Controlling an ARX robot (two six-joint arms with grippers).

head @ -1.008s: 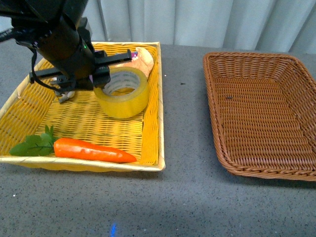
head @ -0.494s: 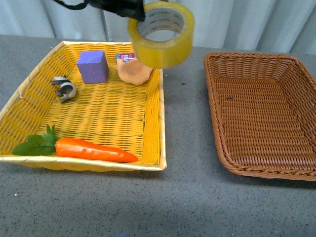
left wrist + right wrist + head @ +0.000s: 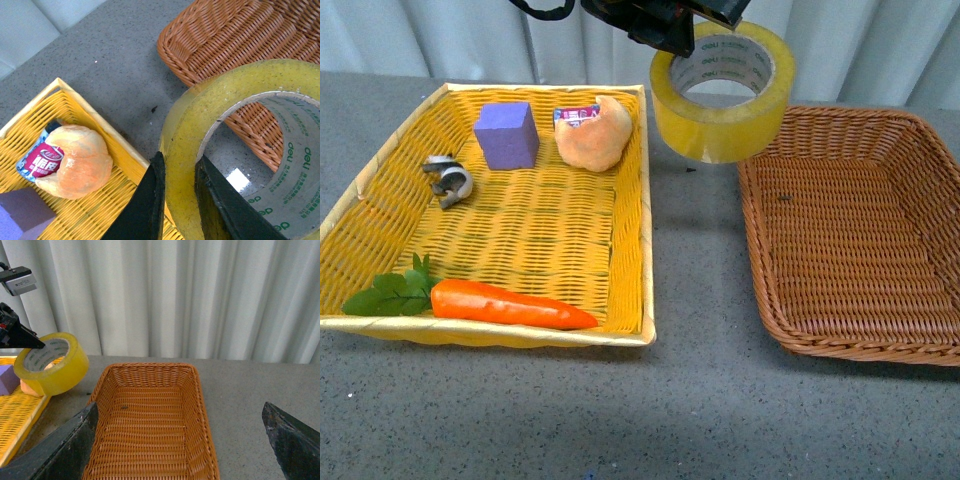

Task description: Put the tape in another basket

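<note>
Within 0.5 s the roll of translucent yellow packing tape — wall pinched in the left pincer — has cleared the bright yellow woven basket and hangs above the grey tabletop just beside the dark brown wicker basket, release seemingly near.

Pretty clearly a robot test lab or demo bench, not a home. A plain grey speckled tabletop is seen filling the lower frame, and the whole top edge is closed off by a pale pleated curtain. Unrelated props are laid out in a yellow basket at left: a plastic-looking carrot, a purple block and a wrapped bun. A brown wicker basket is set at right.
</note>
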